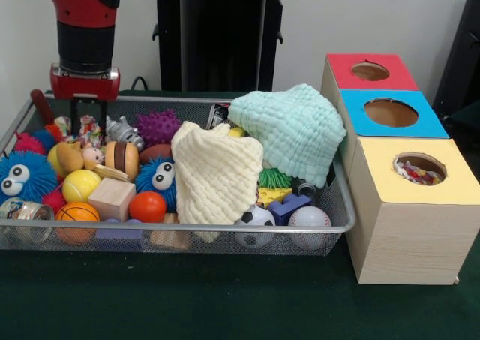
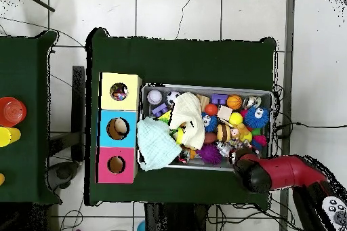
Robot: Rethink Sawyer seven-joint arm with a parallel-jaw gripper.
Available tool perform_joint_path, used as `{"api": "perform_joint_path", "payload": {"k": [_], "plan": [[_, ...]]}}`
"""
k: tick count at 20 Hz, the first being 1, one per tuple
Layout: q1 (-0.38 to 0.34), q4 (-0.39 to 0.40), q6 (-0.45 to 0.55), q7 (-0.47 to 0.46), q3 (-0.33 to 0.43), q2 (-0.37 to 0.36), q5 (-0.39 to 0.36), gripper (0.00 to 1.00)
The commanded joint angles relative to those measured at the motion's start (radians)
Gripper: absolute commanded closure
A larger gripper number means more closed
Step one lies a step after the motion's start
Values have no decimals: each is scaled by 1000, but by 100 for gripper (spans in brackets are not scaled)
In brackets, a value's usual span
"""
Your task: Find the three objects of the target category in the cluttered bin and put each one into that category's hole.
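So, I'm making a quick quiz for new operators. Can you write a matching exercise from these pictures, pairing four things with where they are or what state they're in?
Things:
1. mint-green knitted cloth
2. cream knitted cloth
3. yellow-topped wooden box
4. orange rubber ball

Places or states:
A. has items visible in its hole
B. draped over the wire basket's end beside the boxes
C. beside a plain wooden cube
D. lying over toys mid-basket

Pairs: 1-B, 2-D, 3-A, 4-C
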Motion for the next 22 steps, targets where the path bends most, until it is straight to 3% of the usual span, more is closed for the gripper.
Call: {"api": "perform_joint_path", "payload": {"k": [1,13,18,22], "plan": [[-39,-82,76,-184,67,62,3,100],[-12,-68,34,-129,51,22,-26,100],[-75,65,51,-164,132,-130,83,100],[-161,171,66,-186,283,-232,228,100]]}}
